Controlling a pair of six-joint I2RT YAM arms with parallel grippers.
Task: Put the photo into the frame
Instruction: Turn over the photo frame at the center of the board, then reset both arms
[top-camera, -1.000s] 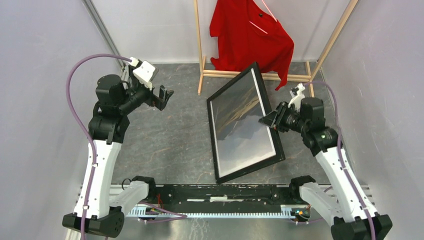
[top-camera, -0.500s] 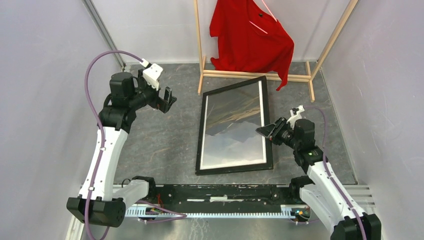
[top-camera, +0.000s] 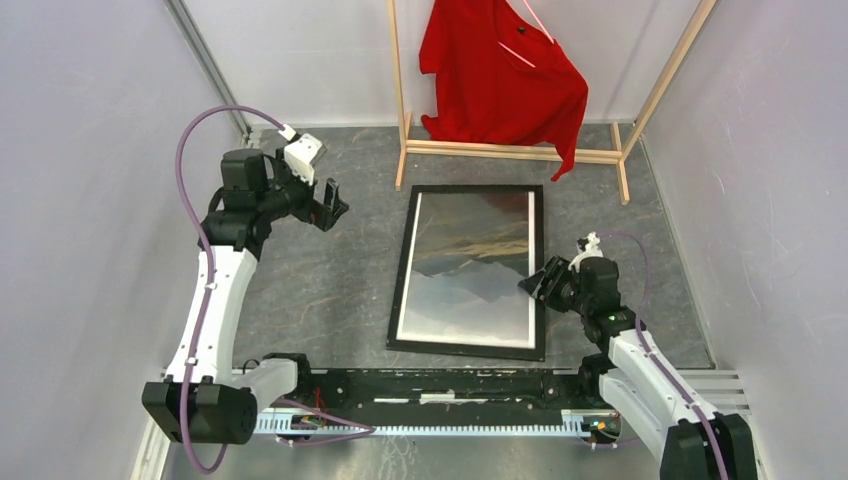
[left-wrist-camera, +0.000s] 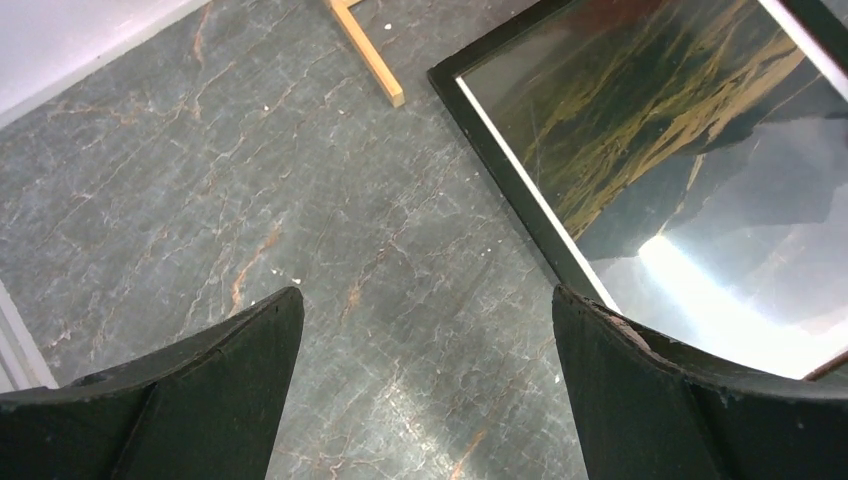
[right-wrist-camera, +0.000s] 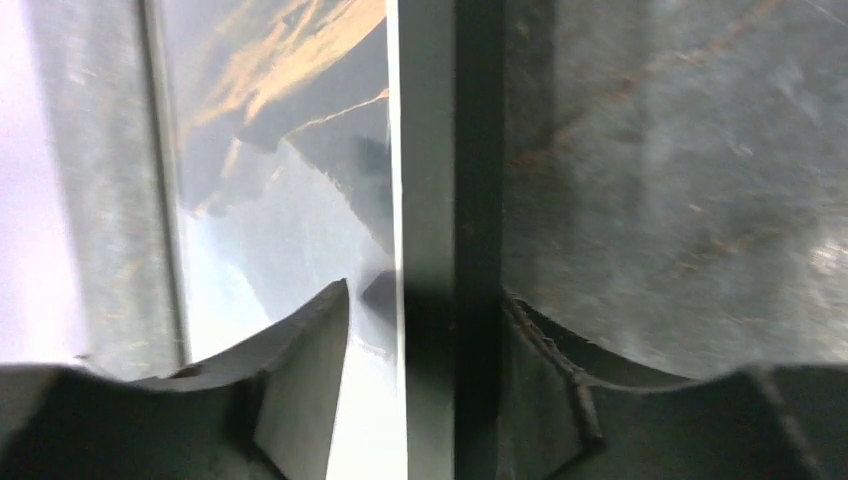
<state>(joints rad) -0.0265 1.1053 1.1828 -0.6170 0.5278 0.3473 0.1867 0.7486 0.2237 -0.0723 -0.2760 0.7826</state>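
The black frame (top-camera: 397, 280) lies flat on the grey table with the photo (top-camera: 470, 270) of mountains and hills showing inside it behind glare. My right gripper (top-camera: 535, 283) sits low at the frame's right rail. In the right wrist view that rail (right-wrist-camera: 478, 150) runs between the fingers of the right gripper (right-wrist-camera: 428, 295); one fingertip stands clear of it over the photo (right-wrist-camera: 290, 150), so the jaws are open. My left gripper (top-camera: 330, 200) hovers open left of the frame. The left gripper (left-wrist-camera: 427, 295) has bare table between its fingers, with the frame's corner (left-wrist-camera: 510, 185) and the photo (left-wrist-camera: 680, 130) to its right.
A wooden clothes rack (top-camera: 510, 150) with a red shirt (top-camera: 500, 70) stands at the back, its base rail just beyond the frame's far edge. One rack foot (left-wrist-camera: 365, 55) shows in the left wrist view. Grey walls close in the table on both sides.
The frame came down from a tilted, lifted pose to lie flat on the table. My right gripper sank with it and its jaws widened off the rail. The left arm shifted slightly.
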